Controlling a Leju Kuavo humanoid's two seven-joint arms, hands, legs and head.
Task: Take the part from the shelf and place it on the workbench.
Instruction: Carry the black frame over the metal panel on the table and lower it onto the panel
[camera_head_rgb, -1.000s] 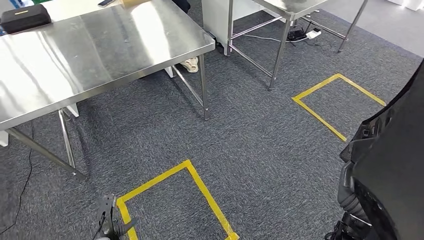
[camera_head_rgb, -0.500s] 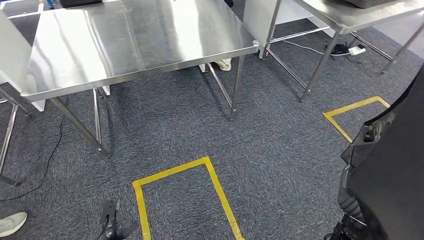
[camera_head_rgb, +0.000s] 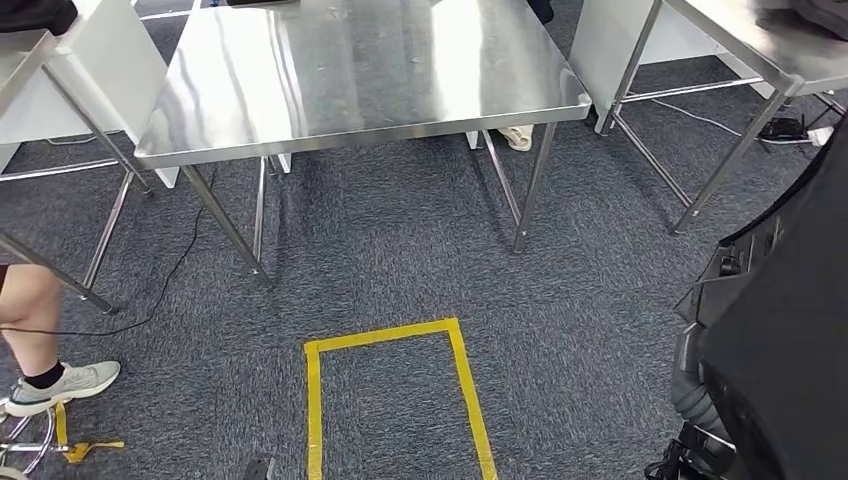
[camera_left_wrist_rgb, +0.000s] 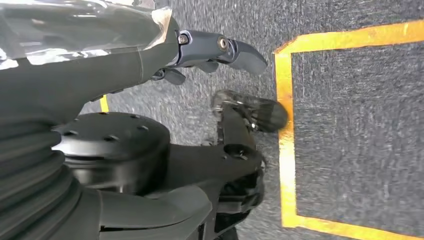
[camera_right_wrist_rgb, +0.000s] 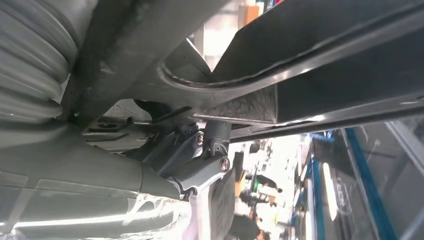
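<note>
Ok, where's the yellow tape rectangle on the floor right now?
In the head view the yellow tape rectangle lies on the grey carpet at bottom centre, just in front of the steel table, with a person's shoe off to its left.

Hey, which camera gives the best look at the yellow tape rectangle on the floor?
The head view: the yellow tape rectangle lies on the carpet in front of the steel table, three sides visible. The left wrist view shows two corners and three sides beside the left robot hand, blurred. The right wrist view looks elsewhere.
</note>
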